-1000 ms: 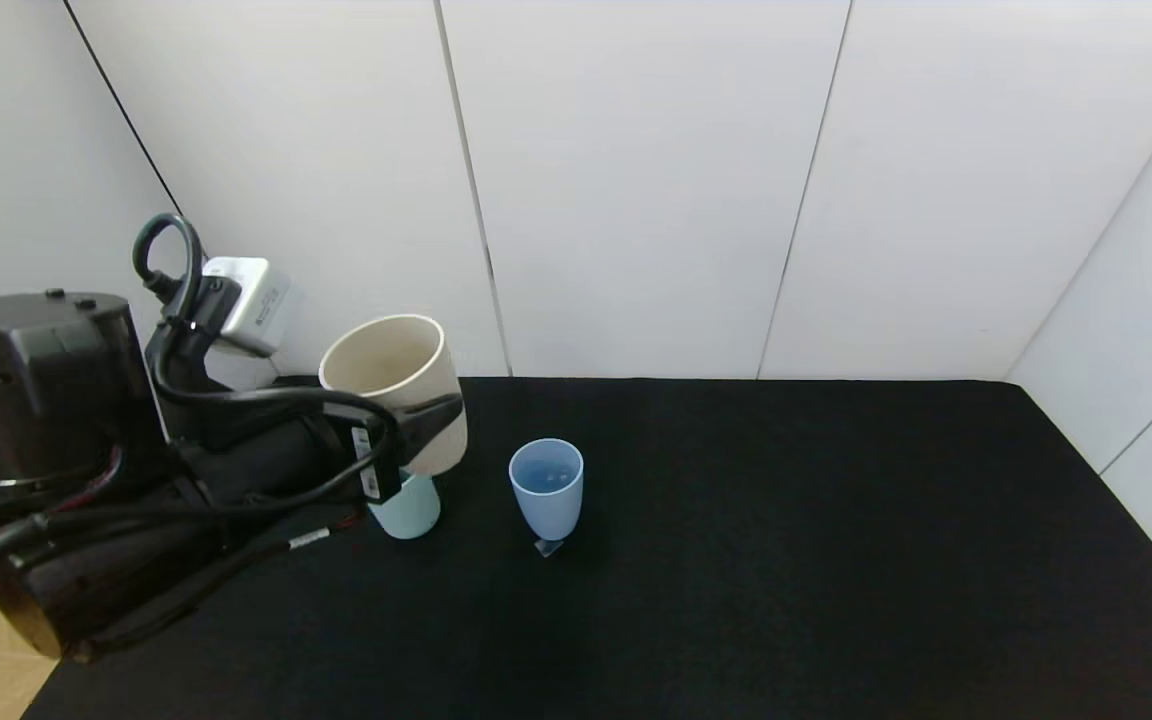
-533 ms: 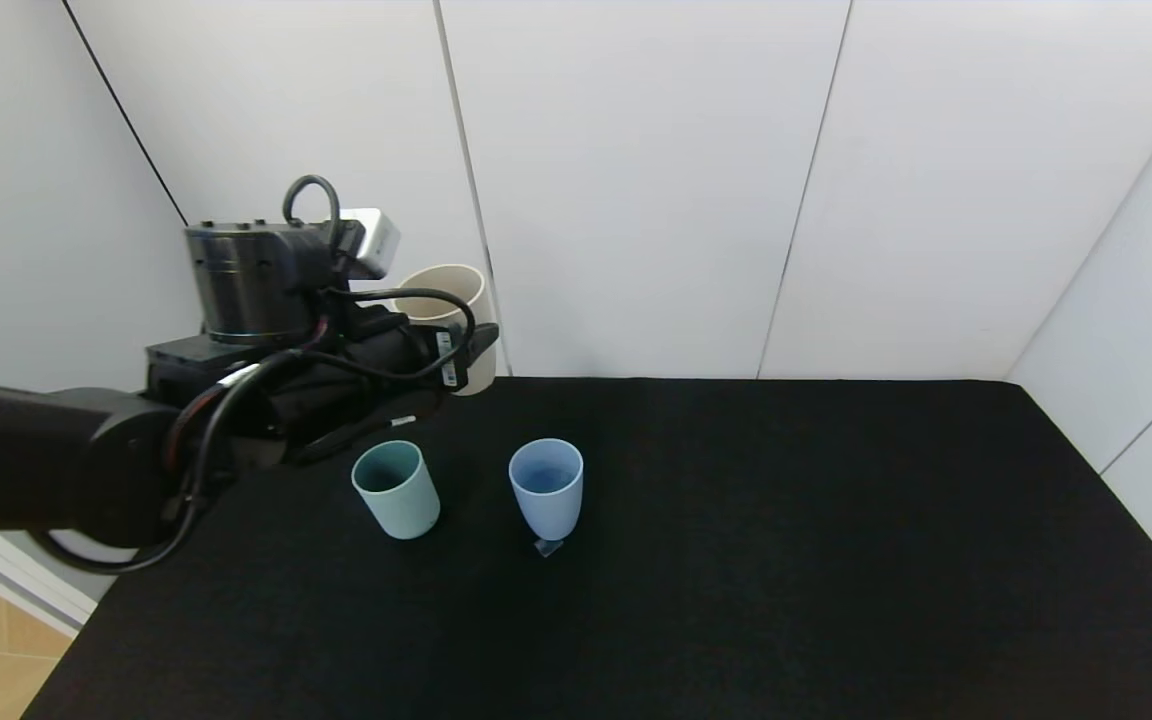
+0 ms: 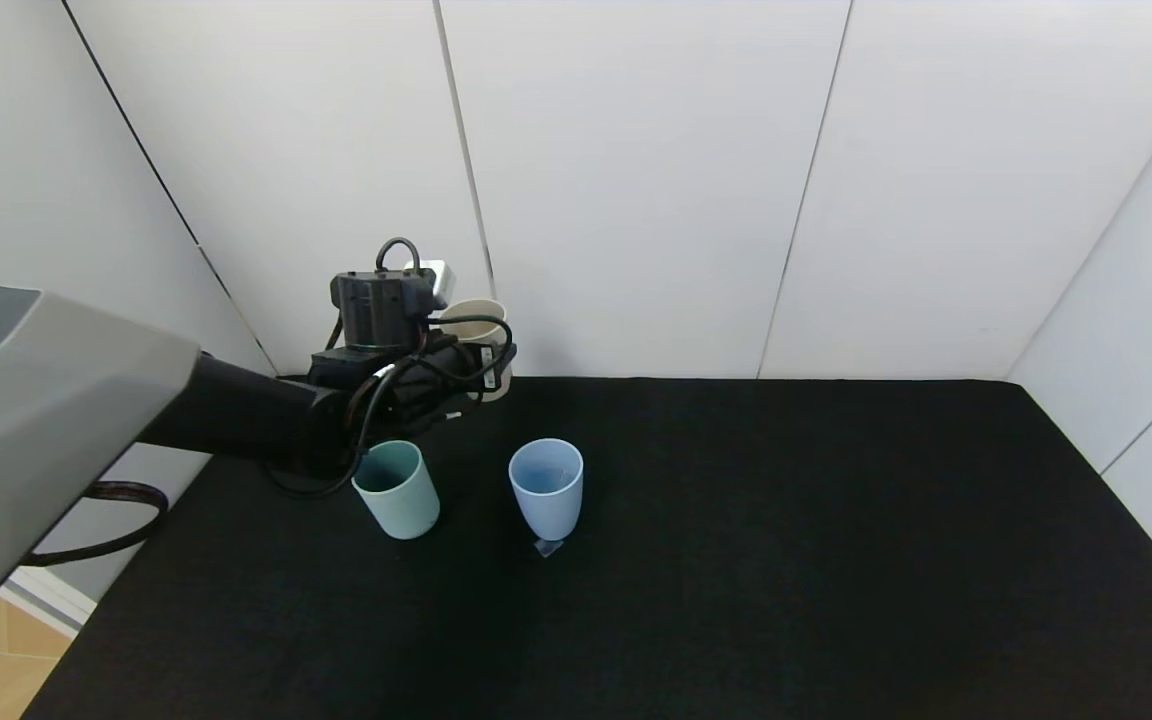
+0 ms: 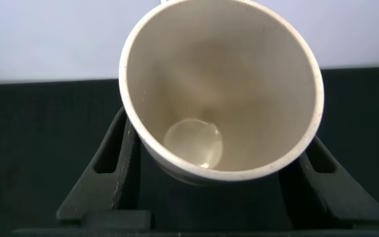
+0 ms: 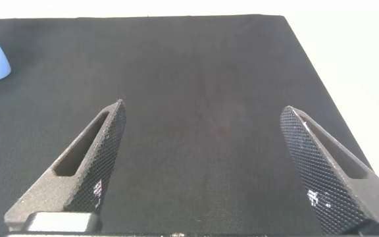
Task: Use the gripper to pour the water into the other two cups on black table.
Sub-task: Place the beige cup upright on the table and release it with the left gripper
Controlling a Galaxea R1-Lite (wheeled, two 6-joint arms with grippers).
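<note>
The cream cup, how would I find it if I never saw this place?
Look at the far left edge of the black table, by the white wall. The left pincer holds the cream cup there, behind the teal cup and blue cup. It is the only cup being gripped.

left pincer [image 4: 219, 187] clamped on cream tumbler [image 4: 221, 85], one finger [image 4: 104, 171] each side. little water pooled at its bottom. black bench [image 4: 38, 131] underneath.
</note>
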